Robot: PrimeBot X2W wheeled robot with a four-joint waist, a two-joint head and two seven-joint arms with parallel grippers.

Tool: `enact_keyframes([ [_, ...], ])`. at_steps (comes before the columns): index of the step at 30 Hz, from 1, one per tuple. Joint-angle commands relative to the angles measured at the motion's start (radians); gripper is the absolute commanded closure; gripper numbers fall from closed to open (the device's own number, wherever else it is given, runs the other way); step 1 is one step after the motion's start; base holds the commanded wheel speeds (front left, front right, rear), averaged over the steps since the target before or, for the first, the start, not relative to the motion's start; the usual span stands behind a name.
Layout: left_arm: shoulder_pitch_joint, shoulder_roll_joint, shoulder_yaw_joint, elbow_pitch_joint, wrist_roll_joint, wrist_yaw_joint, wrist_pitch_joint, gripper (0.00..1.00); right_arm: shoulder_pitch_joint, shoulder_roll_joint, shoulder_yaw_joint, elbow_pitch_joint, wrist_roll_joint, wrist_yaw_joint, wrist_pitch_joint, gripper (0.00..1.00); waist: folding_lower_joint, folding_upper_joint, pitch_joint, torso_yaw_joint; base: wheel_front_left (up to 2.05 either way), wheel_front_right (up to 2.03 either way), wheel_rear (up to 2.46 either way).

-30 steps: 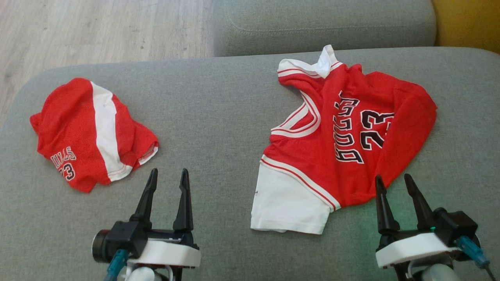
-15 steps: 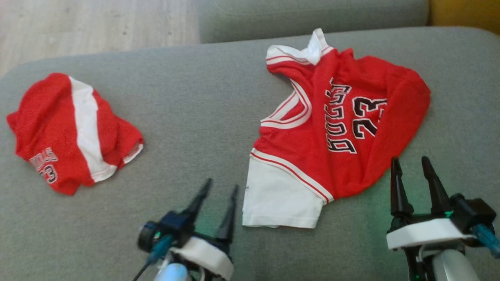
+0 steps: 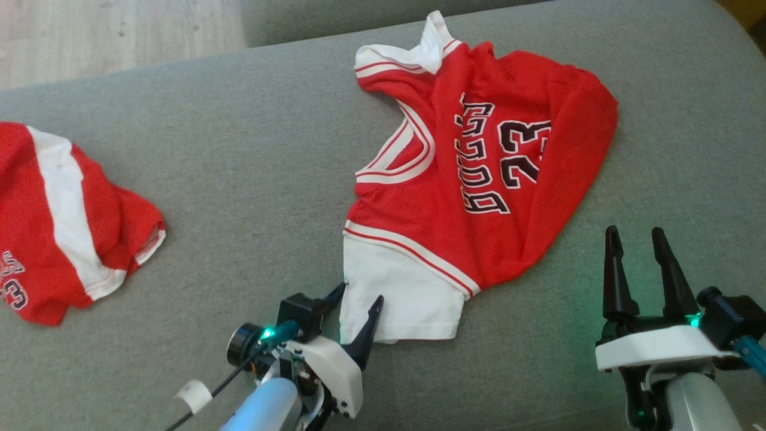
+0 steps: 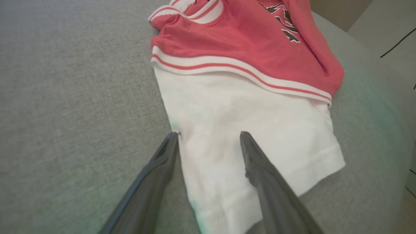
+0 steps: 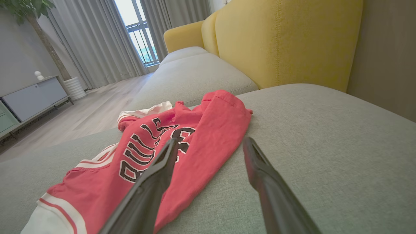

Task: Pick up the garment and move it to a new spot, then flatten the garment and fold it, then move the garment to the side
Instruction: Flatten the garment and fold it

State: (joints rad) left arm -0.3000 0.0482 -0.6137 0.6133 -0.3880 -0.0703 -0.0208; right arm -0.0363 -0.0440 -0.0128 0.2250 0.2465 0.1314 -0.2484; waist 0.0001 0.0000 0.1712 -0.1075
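The garment is a red jersey with "BULLS 23" lettering and a white sleeve, lying crumpled on the grey cushion. My left gripper is open at the near left corner of that white sleeve; in the left wrist view the sleeve lies between and under its fingers, and I cannot tell whether they touch it. My right gripper stands open just right of the jersey's near red edge, above bare cushion. The right wrist view shows the red fabric to the left of its fingers.
Red-and-white shorts lie bunched at the far left of the cushion. Wooden floor lies beyond the far left edge. A yellow sofa back rises behind, with another grey cushion alongside.
The head camera has turned right, shifting everything left in view. My left gripper has swung right and down to the white sleeve's corner. The right gripper has moved right, away from the jersey.
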Motion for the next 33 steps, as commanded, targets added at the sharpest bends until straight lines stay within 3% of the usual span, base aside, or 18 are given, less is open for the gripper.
enact_keyframes([
  [1, -0.025, 0.002, 0.023, 0.002, 0.003, 0.008, 0.012, 0.0, -0.042, -0.006, 0.022, -0.037, 0.005, -0.001, -0.013, 0.0, -0.0001, 0.0, 0.008, -0.008, 0.0, 0.0, 0.0],
  [5, -0.035, 0.002, -0.003, 0.017, -0.019, -0.021, 0.025, 0.0, -0.048, -0.006, 0.019, -0.043, 0.009, -0.001, -0.013, 0.0, -0.0001, 0.0, 0.02, -0.018, 0.0, 0.0, 0.0],
  [6, -0.036, 0.002, -0.014, 0.015, -0.03, -0.03, 0.029, 0.25, -0.049, -0.006, 0.017, -0.044, 0.006, -0.001, -0.013, 0.0, -0.0001, 0.0, 0.022, -0.02, 0.0, 0.0, 0.0],
  [7, -0.039, 0.002, -0.024, 0.012, -0.037, -0.037, 0.03, 0.74, -0.051, -0.006, 0.015, -0.044, 0.0, -0.001, -0.013, 0.0, -0.0001, 0.0, 0.023, -0.021, 0.0, 0.0, 0.0],
  [8, -0.042, 0.002, -0.032, 0.006, -0.039, -0.04, 0.023, 1.0, -0.053, -0.006, 0.013, -0.044, -0.006, -0.001, -0.013, 0.0, -0.0001, 0.0, 0.023, -0.022, 0.0, 0.0, 0.0],
  [11, -0.055, 0.002, -0.019, -0.012, -0.046, -0.03, -0.042, 1.0, -0.058, -0.006, 0.001, -0.041, -0.02, -0.001, -0.013, 0.0, -0.0001, 0.0, 0.022, -0.022, 0.0, 0.0, 0.0],
  [16, -0.084, 0.002, 0.048, -0.037, -0.045, 0.04, -0.197, 1.0, -0.067, -0.006, -0.018, -0.026, -0.043, -0.001, -0.013, 0.0, -0.0001, 0.0, 0.014, -0.009, 0.0, 0.0, 0.0],
  [19, -0.092, 0.004, 0.102, -0.066, -0.046, 0.075, -0.232, 1.0, -0.071, -0.006, -0.025, -0.017, -0.053, -0.001, -0.013, 0.0, -0.0001, 0.0, 0.011, 0.003, 0.0, 0.0, 0.0],
  [23, -0.062, 0.008, 0.246, -0.199, -0.024, 0.121, -0.24, 1.0, -0.077, -0.006, -0.028, 0.001, -0.068, -0.001, -0.013, 0.0, -0.0001, 0.0, 0.013, 0.031, 0.0, 0.0, 0.0],
  [27, -0.017, 0.007, 0.324, -0.256, -0.001, 0.122, -0.241, 1.0, -0.081, -0.006, -0.03, 0.031, -0.084, -0.001, -0.013, 0.0, -0.0001, 0.0, 0.016, 0.05, 0.0, 0.0, 0.0],
  [31, 0.016, 0.005, 0.323, -0.228, 0.012, 0.087, -0.241, 1.0, -0.098, -0.006, -0.037, 0.066, -0.099, -0.001, -0.004, 0.0, -0.0001, 0.0, 0.019, 0.066, 0.0, 0.0, 0.0],
  [32, 0.017, 0.004, 0.319, -0.217, 0.016, 0.081, -0.241, 0.54, -0.104, -0.006, -0.04, 0.076, -0.101, -0.001, 0.001, 0.0, -0.0001, 0.0, 0.02, 0.07, 0.0, 0.0, 0.0],
  [33, 0.017, 0.004, 0.318, -0.211, 0.02, 0.079, -0.241, 0.0, -0.111, -0.006, -0.044, 0.085, -0.103, -0.001, 0.005, 0.0, -0.0001, 0.0, 0.021, 0.075, 0.0, 0.0, 0.0],
])
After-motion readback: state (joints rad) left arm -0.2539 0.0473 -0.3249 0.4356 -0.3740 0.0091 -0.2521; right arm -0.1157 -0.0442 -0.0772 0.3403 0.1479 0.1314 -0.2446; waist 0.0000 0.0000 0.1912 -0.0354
